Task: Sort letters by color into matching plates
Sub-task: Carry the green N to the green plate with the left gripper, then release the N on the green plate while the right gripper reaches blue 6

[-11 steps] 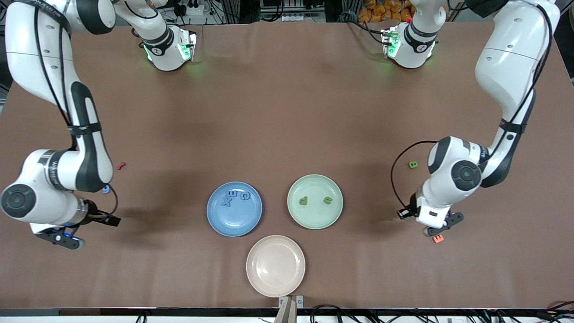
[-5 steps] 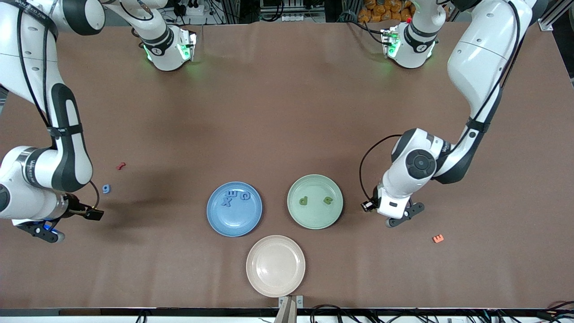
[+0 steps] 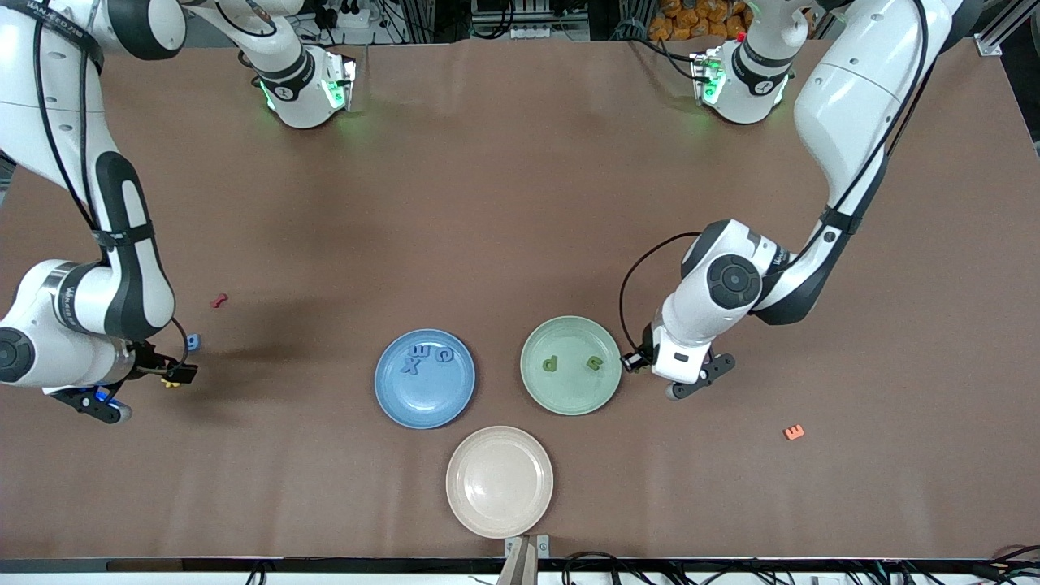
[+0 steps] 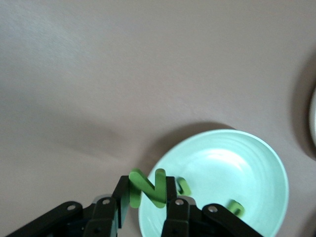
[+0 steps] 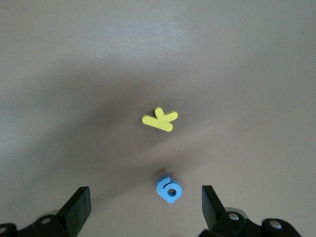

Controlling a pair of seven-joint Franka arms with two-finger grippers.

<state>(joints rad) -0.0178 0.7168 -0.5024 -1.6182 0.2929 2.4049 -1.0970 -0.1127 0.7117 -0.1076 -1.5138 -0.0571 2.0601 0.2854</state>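
Two grippers at work: left gripper [image 4: 147, 210] pinching a light, soft green letter [image 4: 147, 186] by its side edges beside the green plate [image 3: 532, 382]; right gripper [image 5: 145, 207] spread wide over a blue letter [image 5: 169, 188], well apart from that plate.

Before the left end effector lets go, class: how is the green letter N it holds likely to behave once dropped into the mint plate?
The green letter N looks thick and holds its shape between the fingers, so probably stiff foam. It is small, likely very light. Flat-faced, it should settle in the mint green plate rather than roll, though it might bounce slightly.
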